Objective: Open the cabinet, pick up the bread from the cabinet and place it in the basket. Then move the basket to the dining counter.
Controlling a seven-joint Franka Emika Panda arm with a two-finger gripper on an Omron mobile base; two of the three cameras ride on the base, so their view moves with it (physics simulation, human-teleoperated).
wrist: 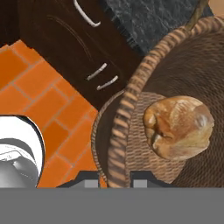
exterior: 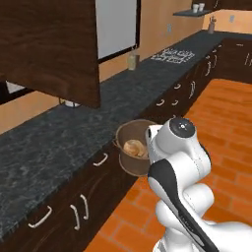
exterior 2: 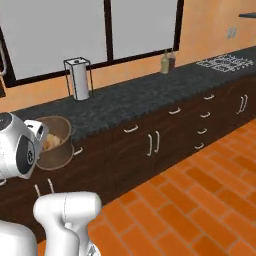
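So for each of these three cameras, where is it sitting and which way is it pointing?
Left base view: behind the arm, left; looks along the black counter at the basket; white arm lower right.
Right base view: behind, right; faces the counter and windows; arm lower left.
Hand view: on the hand, looking down into the basket at the bread; gripper shut on the basket's rim.
All three share basket and bread.

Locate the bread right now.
The bread lies inside the basket, held off the black counter's edge beside the lower cabinets.
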